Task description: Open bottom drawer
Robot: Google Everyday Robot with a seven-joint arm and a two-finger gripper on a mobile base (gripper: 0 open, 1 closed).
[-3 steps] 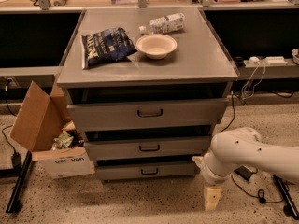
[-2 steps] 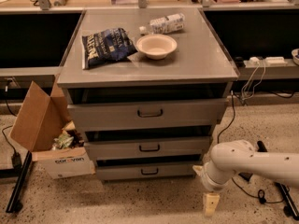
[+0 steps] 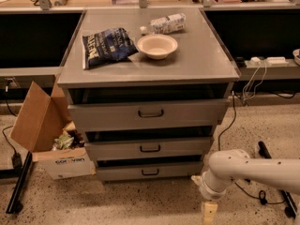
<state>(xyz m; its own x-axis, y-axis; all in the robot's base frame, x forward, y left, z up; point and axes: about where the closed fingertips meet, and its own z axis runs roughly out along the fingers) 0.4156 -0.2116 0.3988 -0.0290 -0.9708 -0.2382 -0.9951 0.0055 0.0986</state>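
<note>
The bottom drawer (image 3: 150, 171) is the slimmest grey front of three, low on the cabinet, with a small dark bar handle (image 3: 150, 172) at its centre. It sits closed, like the two drawers above it. My gripper (image 3: 209, 213) hangs at the end of the white arm (image 3: 243, 170), low near the floor and to the right of the cabinet's front. It is apart from the drawer, right of and below the handle.
On the cabinet top lie a dark chip bag (image 3: 108, 46), a white bowl (image 3: 157, 46) and a lying bottle (image 3: 165, 24). An open cardboard box (image 3: 49, 135) stands at the cabinet's left. Cables (image 3: 243, 93) and a dark stand foot (image 3: 276, 172) are at the right.
The arm and gripper have dropped lower, toward the floor. The drawers have not moved.
</note>
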